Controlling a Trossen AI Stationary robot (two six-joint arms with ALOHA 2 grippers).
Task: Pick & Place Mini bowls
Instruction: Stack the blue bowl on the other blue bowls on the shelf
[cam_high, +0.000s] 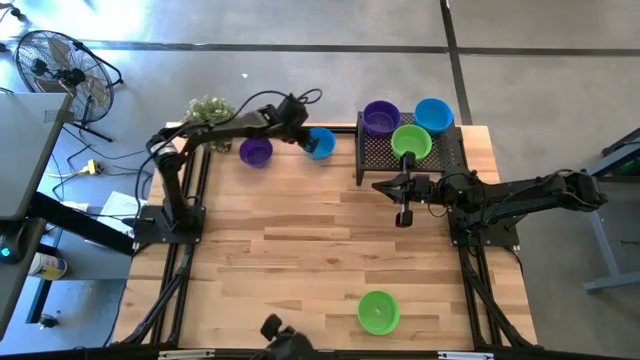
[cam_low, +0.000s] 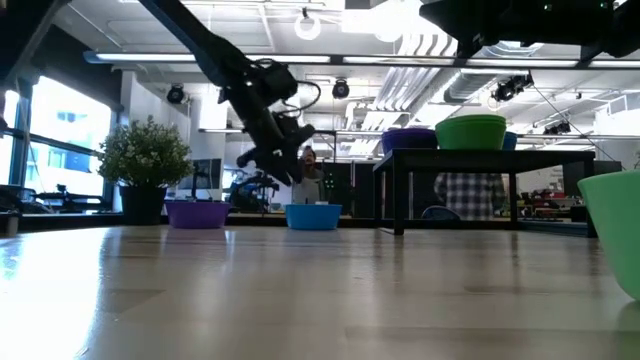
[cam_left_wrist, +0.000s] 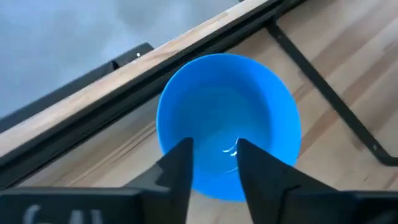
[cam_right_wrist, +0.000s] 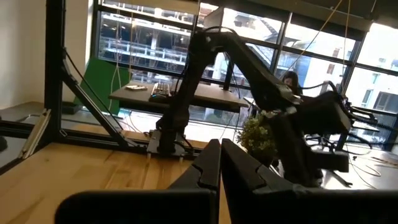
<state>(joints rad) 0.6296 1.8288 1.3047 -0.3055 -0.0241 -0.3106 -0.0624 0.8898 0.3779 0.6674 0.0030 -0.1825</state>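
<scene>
Risk: left gripper (cam_left_wrist: 211, 165), fingers parted above the blue bowl by the table's far edge, may drag or tip it on contact. Right gripper (cam_high: 404, 216) shut, empty.

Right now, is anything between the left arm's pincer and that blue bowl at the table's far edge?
Nothing visible. The left pincer hangs directly over the blue bowl, fingers parted. The purple bowl sits off to the side, apart.

Six mini bowls (cam_high: 320, 143) — upright, scattered
</scene>
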